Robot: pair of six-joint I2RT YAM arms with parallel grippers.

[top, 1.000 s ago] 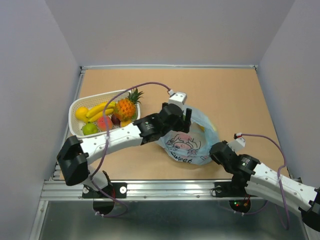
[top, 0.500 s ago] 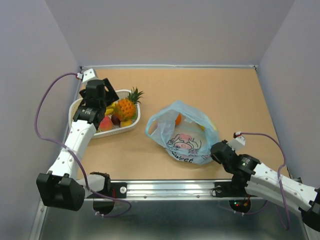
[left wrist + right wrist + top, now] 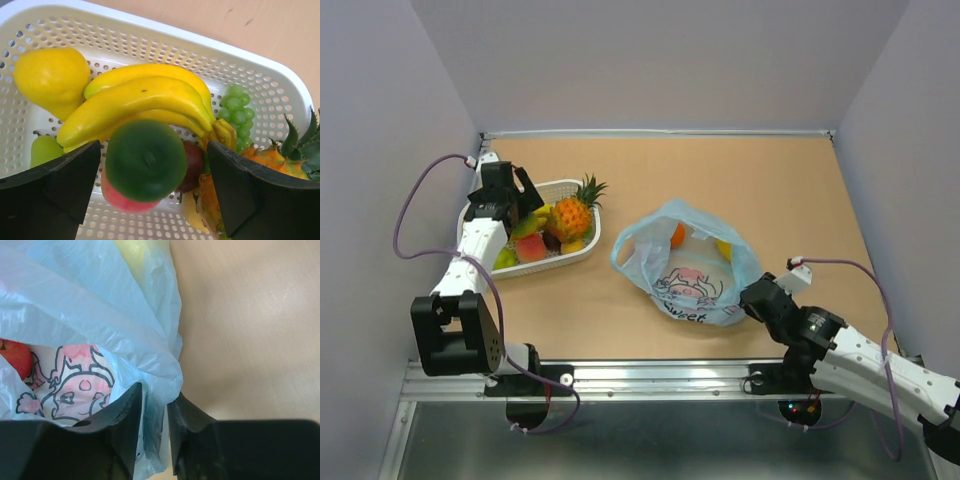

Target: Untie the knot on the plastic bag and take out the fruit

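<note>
Nearest the arms, the right gripper (image 3: 154, 407) is low on the table (image 3: 790, 190), at the near right corner of the plastic bag (image 3: 695, 290). Its two fingers are close together, and a fold of the thin blue plastic runs between them, so it looks like they are pinching the bag. That is likely to keep the bag from sliding while fruit comes out.

The bag lies in the middle of the table with the cartoon face up. Its mouth gapes open on the far side and no knot shows there, so the untying part looks done. Some fruit is inside. An orange (image 3: 677, 236) and a yellow mango (image 3: 723, 248) sit at the open mouth, and a red apple (image 3: 15, 357) shows through the plastic.

Farther off, on the left, stands the white basket (image 3: 470, 215). It holds bananas (image 3: 145, 97), green grapes (image 3: 235, 107) and a pineapple (image 3: 572, 215). The left gripper (image 3: 155, 172) hangs just over it with its fingers spread wide apart, holding nothing. A green round fruit (image 3: 145, 157) shows between the fingers without touching them, above the pile. It looks blurry, so it may be dropping in. The basket seems to be where the fruit goes.
</note>
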